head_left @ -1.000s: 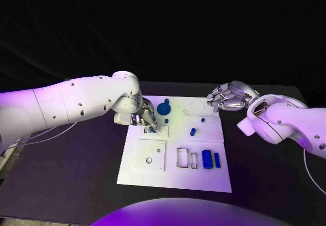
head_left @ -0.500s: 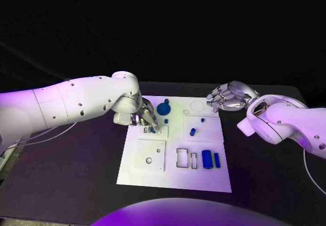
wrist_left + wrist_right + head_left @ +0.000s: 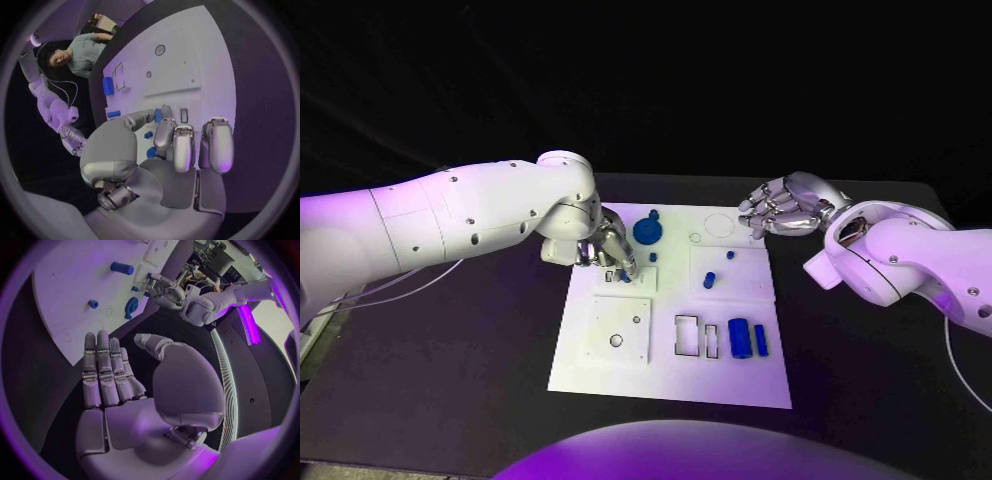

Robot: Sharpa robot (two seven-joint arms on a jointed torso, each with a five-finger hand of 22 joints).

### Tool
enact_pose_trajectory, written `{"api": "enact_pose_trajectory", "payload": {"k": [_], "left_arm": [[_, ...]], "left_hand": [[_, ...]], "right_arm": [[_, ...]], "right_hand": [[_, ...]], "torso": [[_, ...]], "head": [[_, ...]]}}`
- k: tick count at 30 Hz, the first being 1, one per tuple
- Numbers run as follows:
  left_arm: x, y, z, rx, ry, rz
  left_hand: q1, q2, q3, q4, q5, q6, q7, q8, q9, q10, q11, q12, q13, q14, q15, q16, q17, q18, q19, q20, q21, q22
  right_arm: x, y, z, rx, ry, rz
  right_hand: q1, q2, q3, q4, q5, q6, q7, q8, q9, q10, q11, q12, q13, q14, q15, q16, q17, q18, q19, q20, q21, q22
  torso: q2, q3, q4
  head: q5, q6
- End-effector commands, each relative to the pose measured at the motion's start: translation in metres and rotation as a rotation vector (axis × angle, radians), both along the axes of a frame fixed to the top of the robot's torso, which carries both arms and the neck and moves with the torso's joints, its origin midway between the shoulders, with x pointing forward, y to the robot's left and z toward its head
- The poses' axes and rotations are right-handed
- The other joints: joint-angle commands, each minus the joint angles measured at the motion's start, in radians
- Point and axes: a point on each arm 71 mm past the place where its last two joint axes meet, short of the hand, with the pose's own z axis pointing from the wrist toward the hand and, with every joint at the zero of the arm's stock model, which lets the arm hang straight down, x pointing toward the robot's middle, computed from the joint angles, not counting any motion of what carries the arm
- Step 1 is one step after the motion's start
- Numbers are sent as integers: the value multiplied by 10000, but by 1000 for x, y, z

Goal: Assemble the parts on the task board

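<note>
- Head view: the white board (image 3: 669, 375) lies in the middle of the black table (image 3: 430, 400).
- The left hand (image 3: 607, 249) hangs over the board's far left part, fingers pointing down onto a small oblong plate there; a small blue part (image 3: 626, 273) shows at its fingertips, beside a dark slot.
- A round blue part (image 3: 648, 231) stands just right of that hand. A short peg (image 3: 653, 257) sits a little nearer than it.
- Two more small pegs (image 3: 710, 279) stand on the middle right plate.
- Two blue cylinders (image 3: 738, 338) lie side by side near the board's right edge, next to two rectangular cut-outs (image 3: 687, 335).
- The right hand (image 3: 785, 207) hovers at the board's far right corner, fingers curled in, nothing in them.
- Left wrist view: the left hand (image 3: 164, 150) has its fingers (image 3: 215, 145) bent toward the board (image 3: 206, 60); thumb and a finger pinch the small blue part (image 3: 158, 115). Other blue pieces (image 3: 149, 135) show behind the fingers.
- A cylinder (image 3: 108, 86) lies farther off on the board.
- Right wrist view: the right hand (image 3: 134, 390) holds its fingers (image 3: 103, 370) close together and half curled, thumb apart, holding nothing.
- It hangs over dark table by the board's edge (image 3: 56, 315). On the board lie a cylinder (image 3: 122, 268), a small peg (image 3: 93, 304) and the round part (image 3: 131, 306).
- The left hand (image 3: 164, 291) works at the board's far side.
</note>
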Motion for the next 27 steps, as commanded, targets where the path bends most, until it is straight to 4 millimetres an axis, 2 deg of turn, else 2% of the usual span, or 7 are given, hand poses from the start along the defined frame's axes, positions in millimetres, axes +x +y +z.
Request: {"api": "enact_pose_trajectory", "payload": {"k": [1,6,17,27], "left_arm": [[-2,-2,-1,-38,145,-69],[-2,-3,-1,-75,222,-99],[-5,-4,-1,15,316,-322],[-5,-4,-1,9,334,-334]], "left_hand": [[-69,50,-85,55,-59,36,-34,-41,-11,-31,-61,-42,-2,1041,20,36,2635,-42,293,3,-36,2145],[44,149,-25,11,-50,41,-63,-54,-16,-22,-85,-29,18,1041,11,36,2635,-43,299,-3,-34,2150],[84,126,-20,-34,-34,30,-63,-62,-17,-22,-88,-29,20,1041,6,36,2635,-42,297,-6,-42,2149],[48,252,5,64,-14,68,-47,-76,-28,-22,-77,-33,18,1041,7,36,2635,-41,297,-10,-53,2150]], "right_arm": [[-1,1,-1,-36,75,143],[-1,1,-1,-35,75,138],[-1,1,-1,-44,90,146],[-1,1,-1,-54,99,147]], "right_hand": [[-110,-1,-33,-27,28,-45,160,28,-12,-7,59,-58,-9,-15,22,-57,-15,39,16,71,-45,-8],[-106,2,-36,-30,29,-47,162,31,-15,-12,62,-62,-19,-20,26,-68,-16,39,14,75,-57,-21],[-106,2,-36,-30,29,-47,162,31,-15,-12,62,-62,-19,-20,26,-68,-16,39,14,75,-57,-21],[-102,6,-40,-33,33,-48,164,37,-19,-15,64,-64,-33,-24,29,-83,-17,40,13,80,-72,-40]], "torso": [[3,1,3],[0,3,1],[-2,3,1],[0,3,-2]], "head": [[-5,-15],[3,-34],[6,-30],[10,-23]]}}
